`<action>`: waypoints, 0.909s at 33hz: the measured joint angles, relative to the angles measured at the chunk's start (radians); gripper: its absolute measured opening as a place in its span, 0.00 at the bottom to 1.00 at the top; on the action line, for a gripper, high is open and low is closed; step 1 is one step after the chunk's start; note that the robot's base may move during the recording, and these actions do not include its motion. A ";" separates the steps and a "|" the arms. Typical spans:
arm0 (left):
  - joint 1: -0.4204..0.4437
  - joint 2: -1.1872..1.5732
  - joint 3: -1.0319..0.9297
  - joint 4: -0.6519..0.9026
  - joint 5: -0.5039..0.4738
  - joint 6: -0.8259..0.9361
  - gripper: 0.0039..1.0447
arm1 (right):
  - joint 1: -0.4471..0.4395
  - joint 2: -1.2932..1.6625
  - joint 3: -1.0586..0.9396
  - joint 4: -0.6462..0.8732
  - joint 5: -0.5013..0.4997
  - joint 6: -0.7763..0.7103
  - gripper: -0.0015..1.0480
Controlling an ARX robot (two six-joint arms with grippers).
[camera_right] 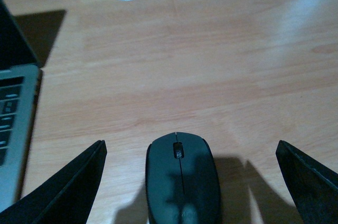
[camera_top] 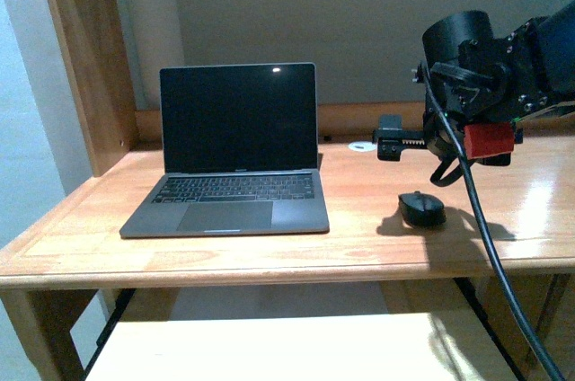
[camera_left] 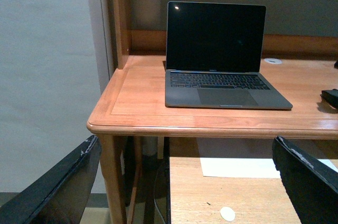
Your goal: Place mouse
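Observation:
The small matte black mouse [camera_top: 422, 209] lies on the wooden desk [camera_top: 359, 246], right of the laptop. In the right wrist view the mouse [camera_right: 182, 179] sits between my right gripper's two dark fingers, touching neither. My right gripper [camera_right: 190, 147] is open and hovers just above and behind the mouse; in the front view it [camera_top: 418, 158] hangs over it. My left gripper [camera_left: 185, 192] is open and empty, low in front of the desk's left front corner, and does not show in the front view.
An open grey laptop [camera_top: 234, 152] stands left of centre on the desk. A small white round disc [camera_top: 361, 146] lies near the back wall. A wooden upright [camera_top: 81, 57] bounds the left side. A lower shelf [camera_top: 269, 345] sits under the desk edge.

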 joint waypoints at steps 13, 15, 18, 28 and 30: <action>0.000 0.000 0.000 0.000 0.000 0.000 0.94 | 0.043 -0.695 -0.811 0.482 -0.115 0.000 0.88; -0.001 0.000 0.000 0.000 0.000 0.000 0.94 | 0.030 -0.729 -0.893 0.663 -0.073 -0.076 0.78; 0.000 0.000 0.000 0.000 -0.001 0.000 0.94 | 0.000 -0.778 -1.076 0.819 -0.078 -0.158 0.62; 0.000 0.000 0.000 0.000 0.000 0.000 0.94 | -0.071 -1.025 -1.445 0.966 -0.153 -0.217 0.05; 0.000 0.000 0.000 0.000 0.000 0.000 0.94 | -0.088 -1.058 -1.505 0.962 -0.159 -0.220 0.02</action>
